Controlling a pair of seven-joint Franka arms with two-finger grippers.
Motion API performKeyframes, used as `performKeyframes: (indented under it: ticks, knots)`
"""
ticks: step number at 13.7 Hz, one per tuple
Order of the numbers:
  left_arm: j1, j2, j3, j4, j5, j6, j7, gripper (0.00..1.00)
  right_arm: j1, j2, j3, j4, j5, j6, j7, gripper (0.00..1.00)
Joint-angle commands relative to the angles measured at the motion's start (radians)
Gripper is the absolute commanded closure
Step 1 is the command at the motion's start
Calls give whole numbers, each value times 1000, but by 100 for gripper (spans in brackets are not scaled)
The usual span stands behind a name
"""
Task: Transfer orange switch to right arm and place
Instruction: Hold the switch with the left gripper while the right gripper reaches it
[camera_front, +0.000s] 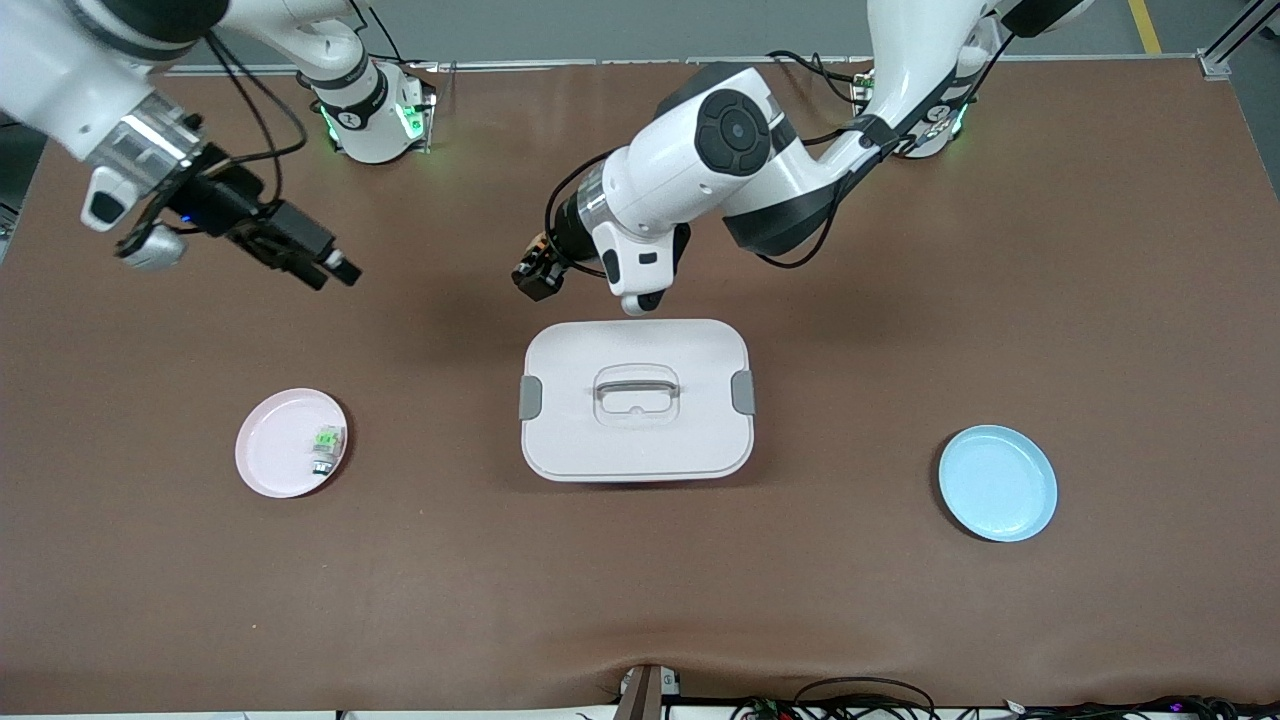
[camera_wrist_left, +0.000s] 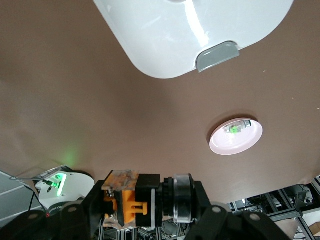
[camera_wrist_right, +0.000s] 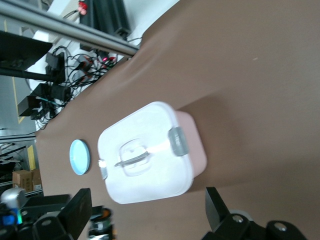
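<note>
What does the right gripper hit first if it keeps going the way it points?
Probably the left gripper holding the orange switch: the right gripper, jaws open, points toward it above bare table. Heights are hard to compare, so it may pass by.

Orange switch (camera_wrist_left: 135, 202) in left claw (camera_wrist_left: 145, 210)

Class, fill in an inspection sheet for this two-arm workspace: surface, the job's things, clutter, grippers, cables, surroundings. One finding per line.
Surface: brown table mat, slightly rippled at the edge nearest the front camera.
Job's things: orange switch held in the air, above the table just past the box's edge.
Clutter: lidded pink box mid-table; pink plate holding a green-and-clear switch toward the right arm's end; empty blue plate toward the left arm's end.
Grippers: left gripper shut on the orange switch; right gripper open, in the air above bare mat, apart from the left.
Cables: black leads along both arms; loose wires at the table's near edge.
Surroundings: grey floor, metal framing.
</note>
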Motion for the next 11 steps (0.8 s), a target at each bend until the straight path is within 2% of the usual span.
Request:
performKeyframes:
  ticks: [1, 4, 11]
  knots:
    - [-18, 11, 0, 33, -16, -1, -53, 100, 134, -30, -10, -74, 26, 153, 73, 0]
    - [-38, 13, 0, 33, -14, -1, -67, 100, 254, -14, -10, -133, 26, 336, 109, 0]
    - [-36, 25, 2, 33, -19, -1, -58, 100, 325, -7, -5, -179, 25, 352, 76, 0]
